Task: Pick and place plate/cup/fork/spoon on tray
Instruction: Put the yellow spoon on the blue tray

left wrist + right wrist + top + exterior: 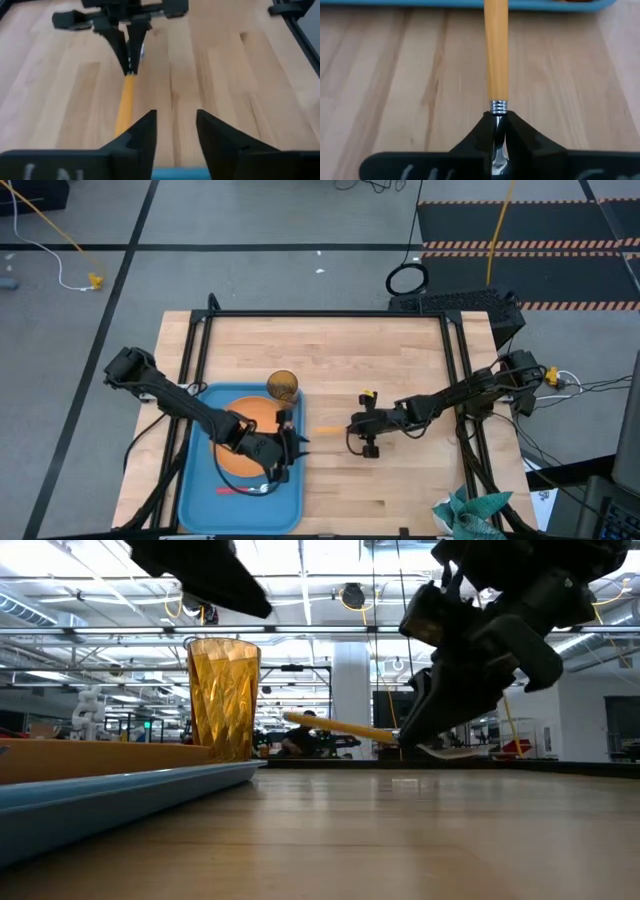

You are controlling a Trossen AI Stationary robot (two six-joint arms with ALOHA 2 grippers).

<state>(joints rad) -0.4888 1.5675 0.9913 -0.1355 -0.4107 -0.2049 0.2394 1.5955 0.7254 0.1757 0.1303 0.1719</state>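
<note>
The light-blue tray [195,500] lies at the table's near left. The orange plate [245,415] lies on it. The red-handled fork [235,489] lies on the tray near its front. The amber cup [283,387] stands upright at the tray's far right corner and shows in the low view [223,698]. My right gripper [352,430] is right of the tray, shut on the spoon [327,429]. The spoon's orange-yellow handle points at the tray. My left gripper [175,135] is open and empty over the tray's right edge [290,445], facing the spoon. My right gripper pinches the spoon at its metal neck [498,106], where the handle ends, between its two fingers. The fingers come from the table's right, slanting down, and lie along the spoon. The handle [340,728] sticks out toward the tray, nearly level, clear of the table. The bowl [445,750] shows behind the fingers.
Bare wood lies between the tray and my right gripper and across the table's far half. Black frame rails [455,380] run along the table's sides and back. A teal cloth [470,510] lies at the near right corner.
</note>
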